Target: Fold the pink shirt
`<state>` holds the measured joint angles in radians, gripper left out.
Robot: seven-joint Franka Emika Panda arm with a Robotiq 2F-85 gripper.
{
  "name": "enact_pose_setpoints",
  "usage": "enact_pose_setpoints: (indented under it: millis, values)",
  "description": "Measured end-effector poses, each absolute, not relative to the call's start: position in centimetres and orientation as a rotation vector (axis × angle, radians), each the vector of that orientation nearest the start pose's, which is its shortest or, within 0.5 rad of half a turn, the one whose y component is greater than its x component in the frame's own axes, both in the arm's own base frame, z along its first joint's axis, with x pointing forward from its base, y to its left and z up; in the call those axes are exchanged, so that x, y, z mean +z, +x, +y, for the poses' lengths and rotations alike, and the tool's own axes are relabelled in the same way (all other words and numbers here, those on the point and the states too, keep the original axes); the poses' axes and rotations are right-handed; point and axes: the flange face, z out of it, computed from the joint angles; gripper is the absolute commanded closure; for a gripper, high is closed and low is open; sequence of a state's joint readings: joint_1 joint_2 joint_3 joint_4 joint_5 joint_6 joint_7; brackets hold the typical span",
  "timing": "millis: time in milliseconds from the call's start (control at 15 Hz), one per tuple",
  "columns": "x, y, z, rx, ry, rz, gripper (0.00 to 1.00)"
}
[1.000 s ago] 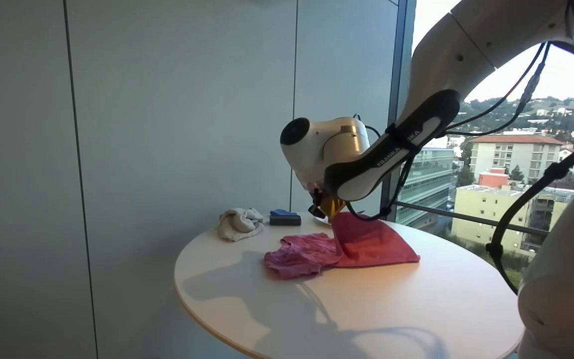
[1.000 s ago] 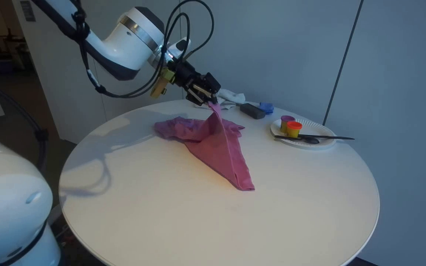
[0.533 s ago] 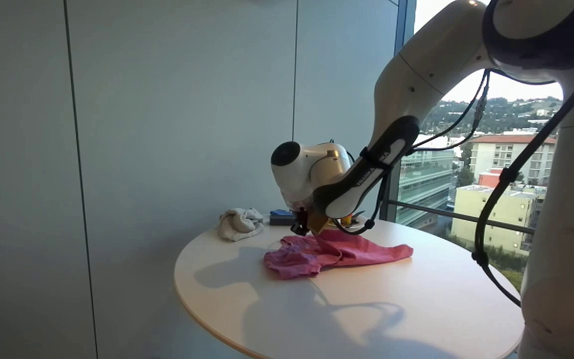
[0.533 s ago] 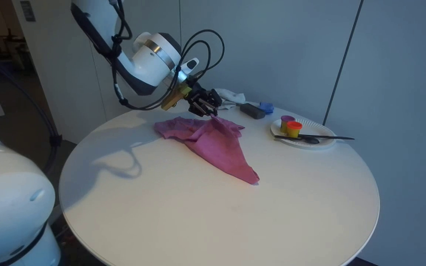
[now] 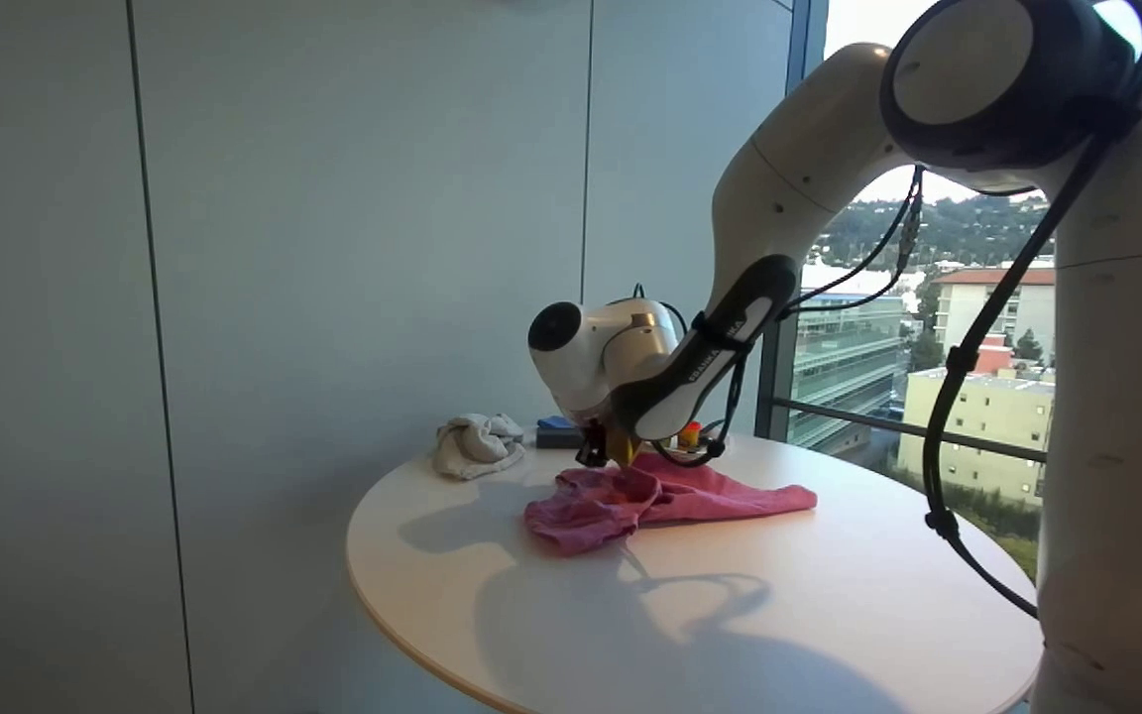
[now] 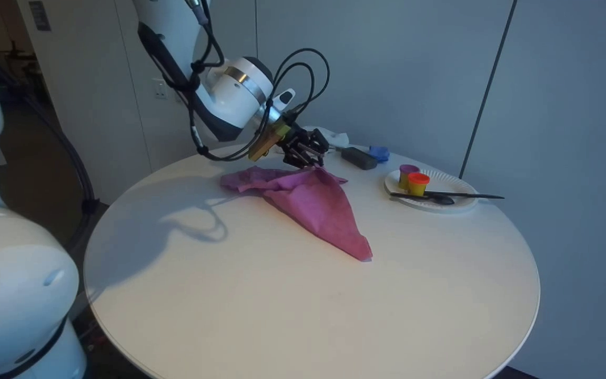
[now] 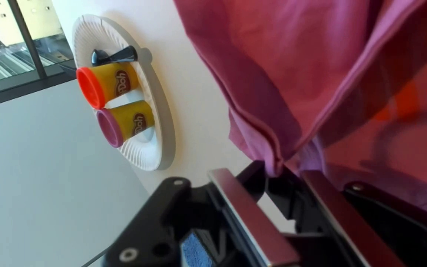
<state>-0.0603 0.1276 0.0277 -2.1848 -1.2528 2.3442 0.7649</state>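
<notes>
The pink shirt (image 6: 319, 205) lies crumpled on the round white table (image 6: 418, 295), with one long tapered part stretched toward the near side in this exterior view. It also shows as a low wrinkled heap in an exterior view (image 5: 700, 501). My gripper (image 6: 316, 163) is just above the table at the shirt's far side. In the wrist view the gripper (image 7: 274, 172) is shut on a folded edge of the pink shirt (image 7: 272, 55), pinched between the fingertips. The cloth rises slightly to the grip. In an exterior view the fingertips are partly hidden behind the camera mount.
A white paper plate (image 6: 453, 181) holds an orange-lidded tub (image 6: 418, 185), a purple-lidded tub (image 6: 407, 173) and black cutlery (image 6: 440, 199). A dark block (image 6: 359, 158), a blue item (image 6: 379, 153) and a whitish-grey cloth (image 5: 479, 446) lie at the back, near the wall.
My gripper has come down with the held edge of the shirt, then shifted a little toward the plate side. The raised peak of cloth has sunk and flattened.
</notes>
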Motion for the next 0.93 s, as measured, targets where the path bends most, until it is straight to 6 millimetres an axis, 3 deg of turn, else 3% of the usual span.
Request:
enact_pose_setpoints:
  millis: [333,533,733,933]
  values:
    - [34.4,56.6,-1.8,0.488,2.423,0.132,0.24]
    - [33.8,54.7,0.4,0.462,2.589,0.210,0.03]
    - [34.6,51.4,3.4,0.379,2.710,0.233,0.00]
    - [36.8,47.6,7.1,0.325,2.657,0.188,0.00]
